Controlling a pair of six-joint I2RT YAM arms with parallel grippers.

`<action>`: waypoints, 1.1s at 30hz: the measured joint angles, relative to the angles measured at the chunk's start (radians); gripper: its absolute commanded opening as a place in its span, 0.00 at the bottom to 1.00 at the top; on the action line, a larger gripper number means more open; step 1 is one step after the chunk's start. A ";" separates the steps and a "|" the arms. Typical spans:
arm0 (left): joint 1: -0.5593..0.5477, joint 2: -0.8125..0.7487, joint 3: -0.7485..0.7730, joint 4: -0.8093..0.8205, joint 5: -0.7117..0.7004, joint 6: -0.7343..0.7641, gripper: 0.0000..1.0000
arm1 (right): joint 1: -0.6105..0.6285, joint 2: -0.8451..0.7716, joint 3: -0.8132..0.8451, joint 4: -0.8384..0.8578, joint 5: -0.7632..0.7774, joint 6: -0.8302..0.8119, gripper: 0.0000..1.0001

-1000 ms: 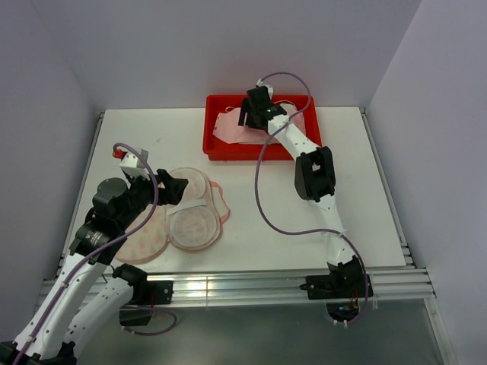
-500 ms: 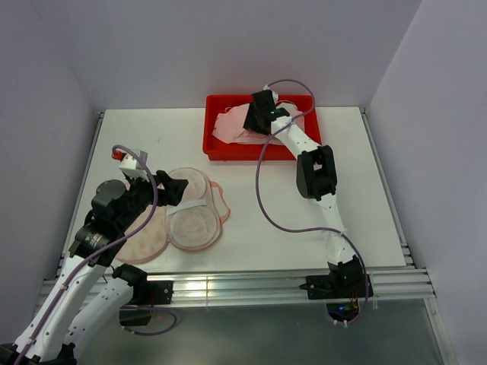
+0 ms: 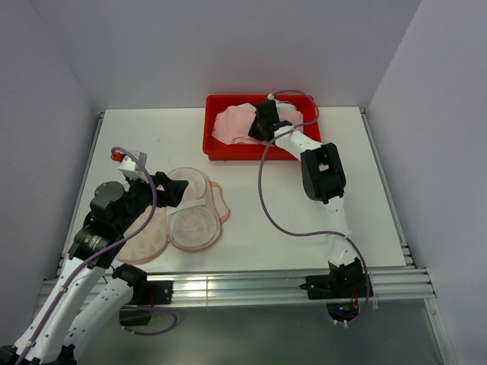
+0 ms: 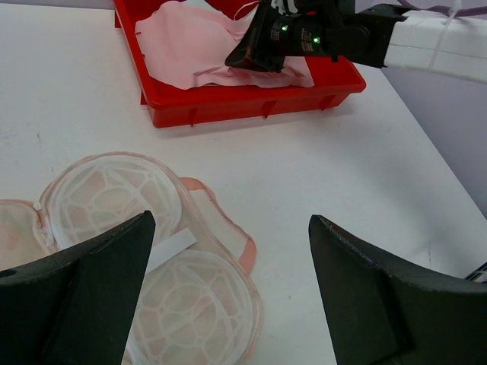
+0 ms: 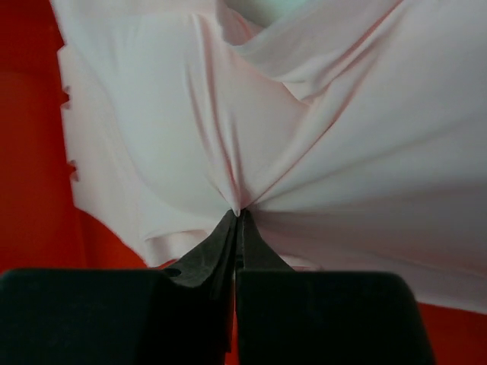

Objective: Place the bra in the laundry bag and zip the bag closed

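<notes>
Laundry bag [image 3: 186,217] lies unzipped and spread flat on the white table [image 3: 289,198], at about 8 o'clock in the overhead view; its rounded cream halves show pale webbed linings and a pink edging, with a small white strip lying across the middle. The left gripper [image 4: 230,218] hangs over the bag's 12 o'clock edge; its two dark fingers stand wide apart with nothing between them; they do not touch the fabric. Farther back, at 12 o'clock on the table, sits a red tray [image 3: 221,148] against the rear wall. In it lies the bra [image 3: 232,122], a soft heap of pale pink cloth filling most of the tray, well apart from the bag. The right arm stretches from its base at 5 o'clock up to the tray; the right gripper [image 5: 237,217] is pinched tight on a fold of the bra, the cloth gathering in creases that fan out from the fingertips; the red floor of the tray shows on the 9 o'clock side in the wrist view.
</notes>
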 measured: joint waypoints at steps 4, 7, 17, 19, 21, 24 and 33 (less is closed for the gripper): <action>0.000 -0.003 -0.003 0.001 0.000 0.000 0.89 | 0.000 -0.111 -0.118 0.082 -0.018 -0.028 0.00; 0.000 0.012 -0.003 0.009 0.004 0.000 0.90 | 0.000 -0.174 -0.137 0.134 -0.037 -0.079 0.00; 0.000 0.096 0.015 0.023 0.040 -0.026 0.91 | -0.012 -0.433 -0.239 0.187 -0.166 -0.215 0.00; 0.000 0.114 0.033 0.031 0.052 -0.043 0.92 | -0.023 -0.489 -0.284 0.187 -0.214 -0.230 0.00; 0.000 0.133 0.052 0.053 0.069 -0.063 0.93 | -0.036 -0.534 -0.314 0.183 -0.268 -0.248 0.00; 0.000 0.164 0.087 0.089 0.103 -0.093 0.96 | -0.052 -0.613 -0.377 0.171 -0.363 -0.274 0.00; 0.000 0.254 0.242 0.195 0.237 -0.216 0.98 | -0.060 -0.938 -0.674 0.214 -0.614 -0.270 0.00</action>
